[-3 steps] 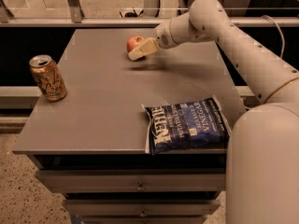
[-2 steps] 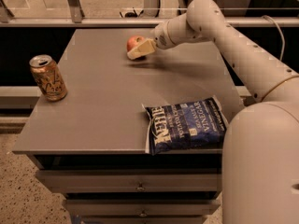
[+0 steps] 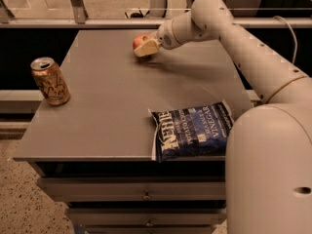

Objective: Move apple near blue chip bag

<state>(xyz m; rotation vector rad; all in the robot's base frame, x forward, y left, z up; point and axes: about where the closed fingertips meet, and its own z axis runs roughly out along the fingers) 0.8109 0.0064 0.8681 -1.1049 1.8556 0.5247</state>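
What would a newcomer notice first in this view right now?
The big white arm reaching across the table, its gripper at the apple near the far edge. Next, the blue chip bag lying at the near edge, and the gold can standing at the left.

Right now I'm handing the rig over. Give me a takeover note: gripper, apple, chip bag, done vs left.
Gripper: at the far side of the table, right against the apple; a secure grasp can't be confirmed.
Blue chip bag: lying flat at the near right edge.
Gold can: upright at the left, not part of the job.
Done: arm is at the apple.
Left: bring the apple across to the near side and set it beside the bag.
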